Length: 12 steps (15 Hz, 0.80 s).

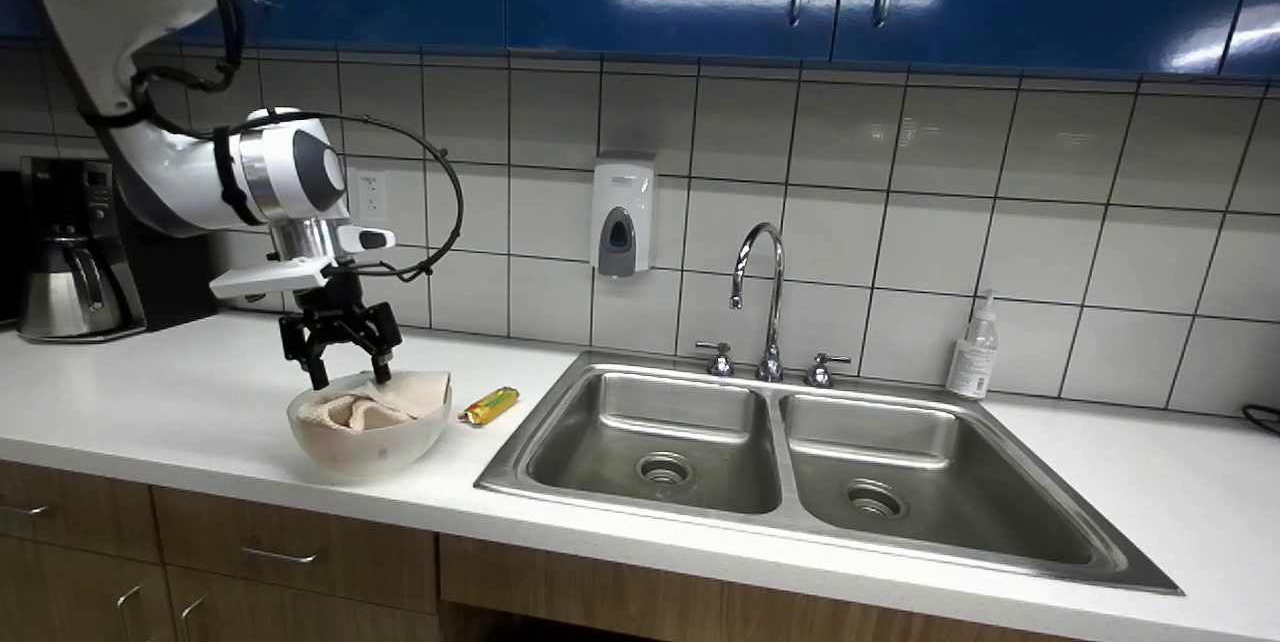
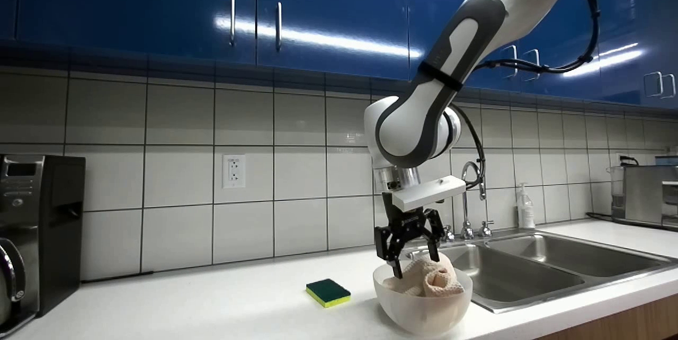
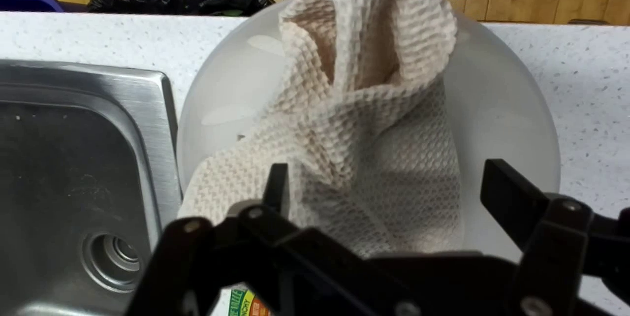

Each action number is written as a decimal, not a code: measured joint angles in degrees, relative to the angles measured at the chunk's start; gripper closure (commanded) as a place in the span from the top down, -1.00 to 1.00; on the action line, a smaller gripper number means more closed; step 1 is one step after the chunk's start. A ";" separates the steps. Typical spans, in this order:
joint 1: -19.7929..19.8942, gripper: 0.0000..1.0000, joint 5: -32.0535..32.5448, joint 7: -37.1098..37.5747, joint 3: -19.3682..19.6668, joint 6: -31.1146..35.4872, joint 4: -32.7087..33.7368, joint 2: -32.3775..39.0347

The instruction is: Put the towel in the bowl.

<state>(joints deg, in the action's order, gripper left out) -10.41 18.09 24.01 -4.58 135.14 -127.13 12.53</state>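
Observation:
The beige waffle-weave towel [image 1: 375, 409] lies bunched inside the translucent white bowl [image 1: 370, 452] on the counter. In both exterior views the towel [image 2: 444, 280] rests in the bowl [image 2: 424, 311], with part of it rising to the rim. In the wrist view the towel [image 3: 364, 124] crosses the bowl [image 3: 509, 124], with a looped fold at the top and a corner reaching the bowl's left edge. My gripper [image 1: 351, 380] is open, pointing down over the bowl, fingers wide apart. In the wrist view the gripper [image 3: 386, 173] has its fingertips on either side of part of the towel, not closed on it.
A yellow wrapped bar [image 1: 490, 406] lies between the bowl and the double steel sink [image 1: 785, 467]. A green and yellow sponge [image 2: 328, 292] lies near the bowl. A coffee maker [image 2: 58, 223] stands at one end. A faucet [image 1: 770, 322] rises behind the sink.

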 measured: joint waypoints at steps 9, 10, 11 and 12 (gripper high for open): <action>-0.15 1.00 -1.45 -2.13 -0.64 -0.73 -4.93 -6.37; -0.19 1.00 -1.66 -2.85 -1.07 -0.91 -6.30 -7.83; -0.23 1.00 -1.89 -3.54 -1.59 -1.10 -7.83 -9.49; -0.26 1.00 -2.16 -4.35 -2.16 -1.24 -9.38 -11.19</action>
<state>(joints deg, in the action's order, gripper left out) -10.66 15.93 19.66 -6.74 133.90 -136.51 1.34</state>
